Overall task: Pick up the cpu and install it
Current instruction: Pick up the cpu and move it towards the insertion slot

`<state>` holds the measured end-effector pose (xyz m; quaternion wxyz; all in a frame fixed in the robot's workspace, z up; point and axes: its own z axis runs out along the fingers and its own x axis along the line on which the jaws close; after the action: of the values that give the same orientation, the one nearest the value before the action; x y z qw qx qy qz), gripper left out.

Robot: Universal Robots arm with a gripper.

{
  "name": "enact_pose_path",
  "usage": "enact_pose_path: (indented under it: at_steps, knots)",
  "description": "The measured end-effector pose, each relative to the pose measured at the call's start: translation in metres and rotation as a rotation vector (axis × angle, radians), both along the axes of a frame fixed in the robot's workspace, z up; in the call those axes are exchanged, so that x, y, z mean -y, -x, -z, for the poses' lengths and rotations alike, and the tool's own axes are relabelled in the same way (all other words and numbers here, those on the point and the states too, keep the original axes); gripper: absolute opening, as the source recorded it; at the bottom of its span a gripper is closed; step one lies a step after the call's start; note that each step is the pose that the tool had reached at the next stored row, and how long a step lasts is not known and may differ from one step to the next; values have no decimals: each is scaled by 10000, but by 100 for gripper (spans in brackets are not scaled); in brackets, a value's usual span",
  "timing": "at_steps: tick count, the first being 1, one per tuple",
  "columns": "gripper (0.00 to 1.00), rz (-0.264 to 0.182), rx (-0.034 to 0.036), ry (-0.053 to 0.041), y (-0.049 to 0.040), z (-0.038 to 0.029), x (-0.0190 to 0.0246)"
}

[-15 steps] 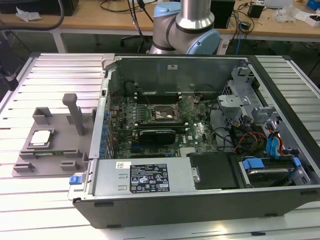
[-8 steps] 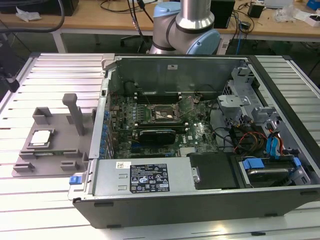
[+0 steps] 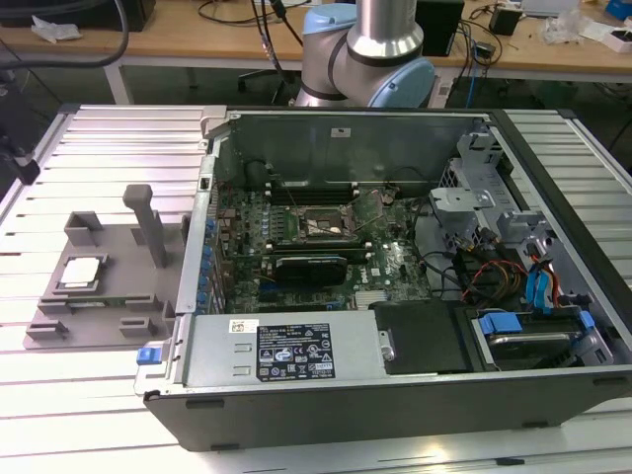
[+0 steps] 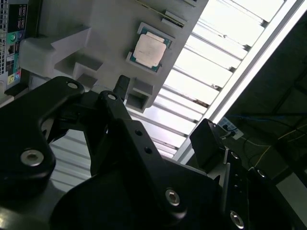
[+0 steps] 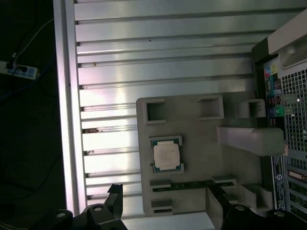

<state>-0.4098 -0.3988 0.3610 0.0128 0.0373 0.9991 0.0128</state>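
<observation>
Exterior view first: we see the cpu (image 3: 79, 273) lying flat, metal top up, in a shallow square seat of the grey plastic tray (image 3: 111, 259). The tray rests on the slatted aluminium table (image 3: 109, 148), at the exterior view's left of the open computer case (image 3: 395, 380). An upright post (image 3: 148, 225) stands on the tray between the chip and the case wall. Inside the case, the black socket frame (image 3: 318, 225) on the motherboard (image 3: 390, 267) is well apart from the chip. Part of the robot arm (image 3: 380, 44) shows behind the case.

In the first wrist view we look down on the cpu (image 5: 166, 155) in the tray (image 5: 201, 143). The gripper (image 5: 164, 199) has its two black fingers (image 5: 115, 194) spread wide, one to each side of the chip's line, grasping nothing and not touching the chip.

In the second wrist view we find the same: the gripper (image 4: 164, 110) is released, its fingertips (image 4: 122, 85) far apart, and the cpu (image 4: 149, 48) sits alone in the tray (image 4: 91, 24) beyond them.
</observation>
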Motion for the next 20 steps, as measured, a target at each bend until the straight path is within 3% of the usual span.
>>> enact_pose_path:
  at_steps: [20]
  knots:
    - [78, 0, 0, 0, 0, 77, 0]
